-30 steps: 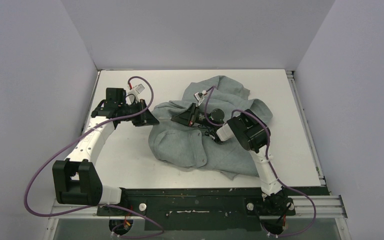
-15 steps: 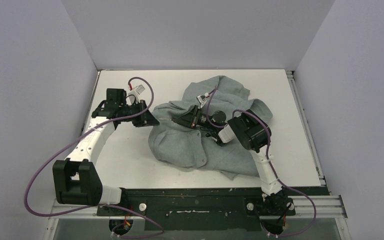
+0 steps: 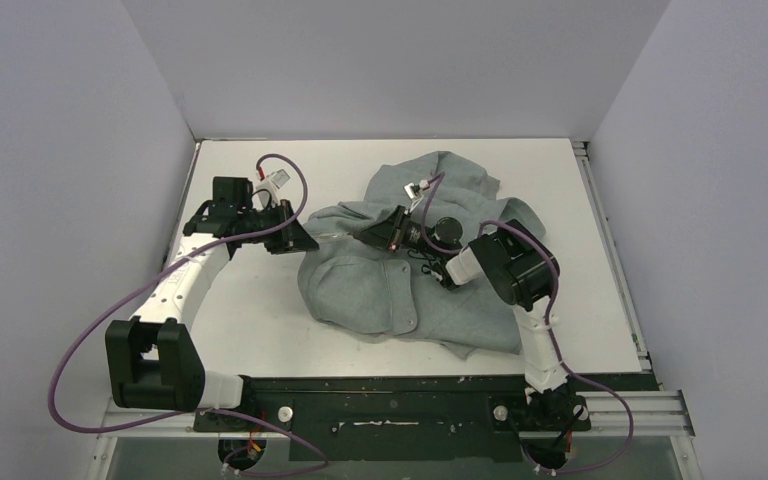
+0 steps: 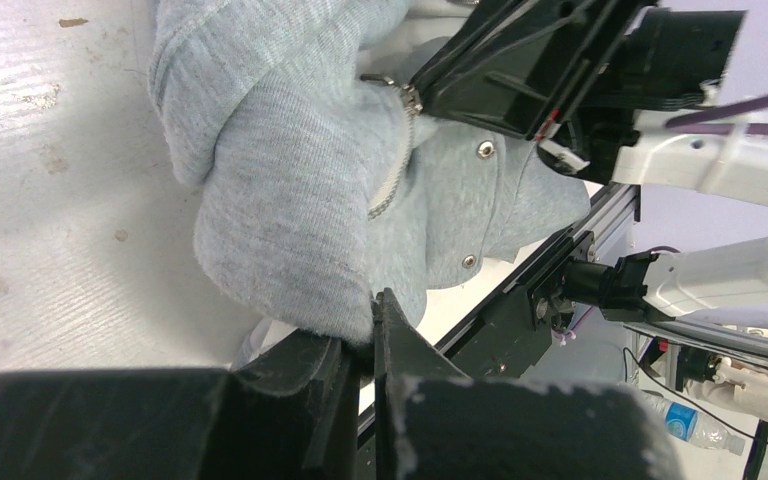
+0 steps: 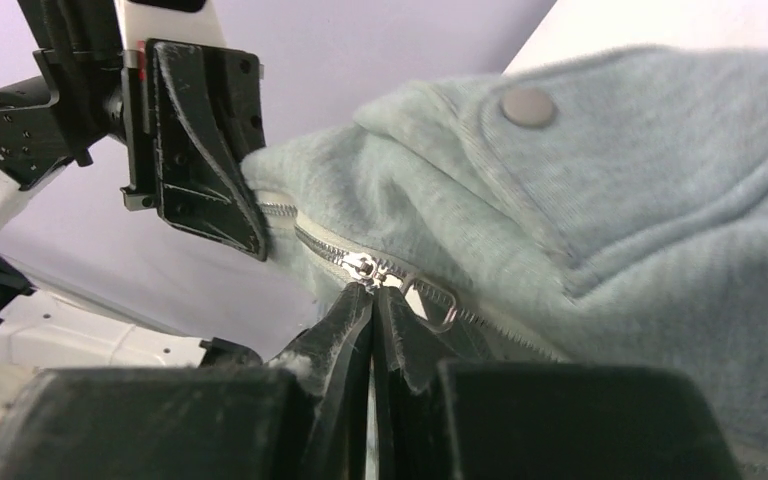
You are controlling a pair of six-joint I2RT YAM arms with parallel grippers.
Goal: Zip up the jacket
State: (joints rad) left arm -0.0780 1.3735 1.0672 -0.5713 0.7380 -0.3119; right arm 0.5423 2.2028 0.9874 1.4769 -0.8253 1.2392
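Your right gripper (image 5: pixel 372 292) has clenched onto the zipper slider (image 5: pixel 364 268) and edged right, while the left gripper (image 4: pixel 372 300) pinches the jacket (image 3: pixel 360 290) (bunched on the table (image 3: pixel 260 320)) at the zipper's other end, so the teeth line runs between both claws.

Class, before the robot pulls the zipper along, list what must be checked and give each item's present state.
1. Left claw shut on the jacket edge: ok.
2. Right claw tips shut at the zipper slider: ok.
3. Slider truly gripped between those tips: cannot tell.
4. Jacket lying flat on the table: not ok, it is bunched and folded.
5. The two claws apart from each other: ok.
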